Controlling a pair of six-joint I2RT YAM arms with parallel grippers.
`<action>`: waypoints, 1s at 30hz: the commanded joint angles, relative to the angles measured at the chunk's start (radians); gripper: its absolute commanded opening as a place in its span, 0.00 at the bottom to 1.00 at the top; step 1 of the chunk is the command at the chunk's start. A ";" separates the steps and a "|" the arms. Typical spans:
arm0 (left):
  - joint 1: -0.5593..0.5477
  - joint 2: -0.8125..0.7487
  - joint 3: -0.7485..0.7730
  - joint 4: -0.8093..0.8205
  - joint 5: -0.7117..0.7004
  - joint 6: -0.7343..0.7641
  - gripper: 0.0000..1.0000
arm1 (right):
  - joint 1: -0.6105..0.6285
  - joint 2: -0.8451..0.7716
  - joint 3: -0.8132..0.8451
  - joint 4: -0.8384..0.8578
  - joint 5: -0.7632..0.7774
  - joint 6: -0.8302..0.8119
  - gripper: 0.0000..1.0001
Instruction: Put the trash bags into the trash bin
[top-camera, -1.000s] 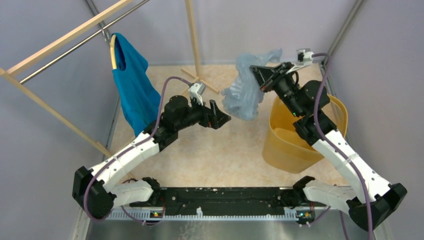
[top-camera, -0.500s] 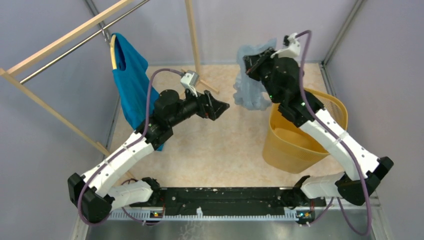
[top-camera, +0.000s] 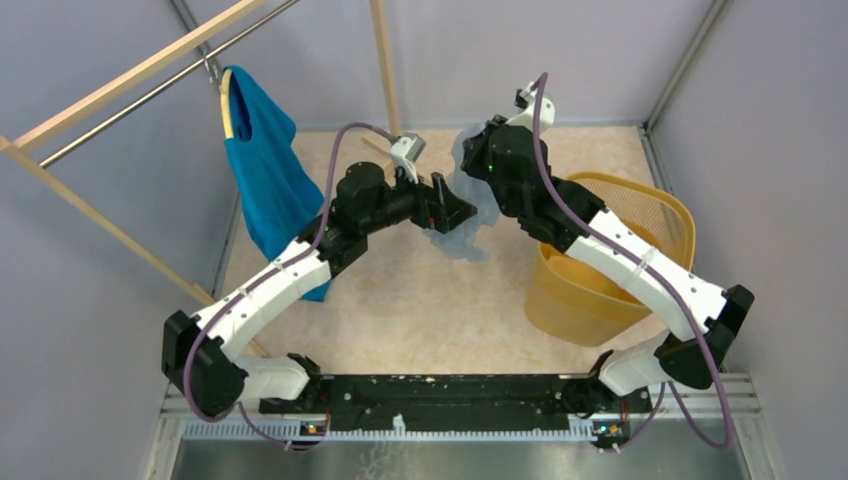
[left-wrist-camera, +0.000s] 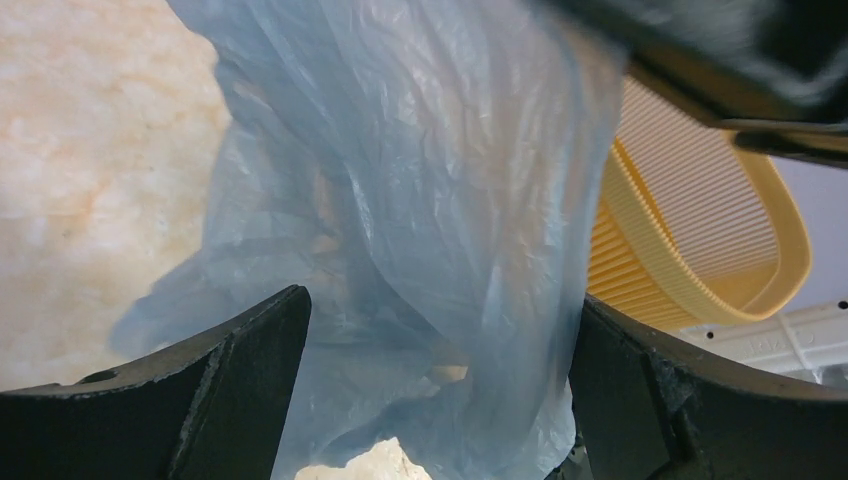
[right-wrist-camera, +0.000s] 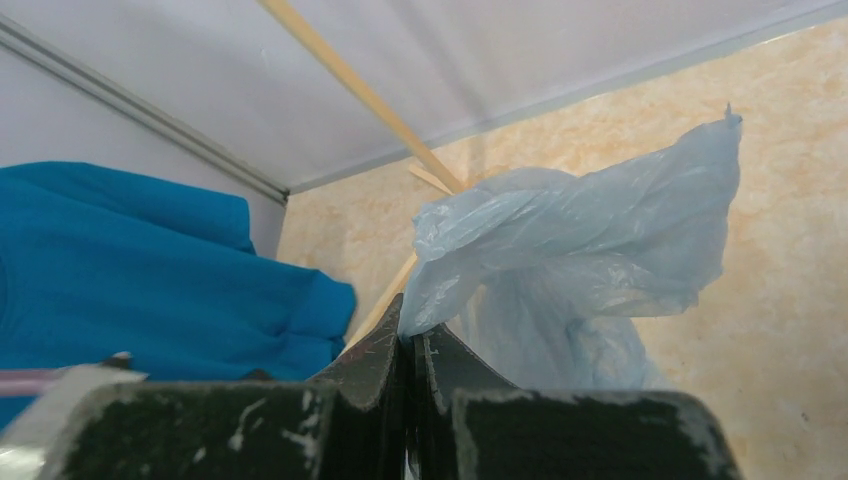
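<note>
The pale blue-grey trash bag (top-camera: 458, 238) hangs from my right gripper (top-camera: 472, 172), which is shut on its top edge, left of the trash bin and above the floor. In the right wrist view my right gripper (right-wrist-camera: 412, 335) pinches a corner of the bag (right-wrist-camera: 570, 230). My left gripper (top-camera: 457, 212) is open, and in the left wrist view (left-wrist-camera: 435, 400) the bag (left-wrist-camera: 420, 200) hangs between its two spread fingers (left-wrist-camera: 230, 390). The yellow-orange trash bin (top-camera: 580, 300) stands tilted at the right; it also shows in the left wrist view (left-wrist-camera: 690, 230) behind the bag.
A teal-blue shirt (top-camera: 262, 170) hangs on a hanger from a wooden rack (top-camera: 120, 80) at the left. It also shows in the right wrist view (right-wrist-camera: 150, 280). A wooden post (top-camera: 385, 70) stands at the back centre. Grey walls close in the floor on three sides.
My right arm has swung left with the bag, from beside the bin's rim toward the middle. My left gripper has risen a little, and the bag now hangs between its fingers.
</note>
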 joint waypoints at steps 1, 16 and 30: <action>0.003 0.044 0.041 0.045 0.065 -0.029 0.99 | 0.020 0.006 0.053 0.004 0.023 0.040 0.00; 0.193 0.046 -0.115 0.145 0.133 -0.193 0.02 | 0.040 -0.086 -0.146 0.182 -0.084 -0.282 0.62; 0.395 -0.028 -0.148 0.277 0.412 -0.305 0.00 | 0.040 -0.298 -0.378 0.165 -0.574 -0.813 0.79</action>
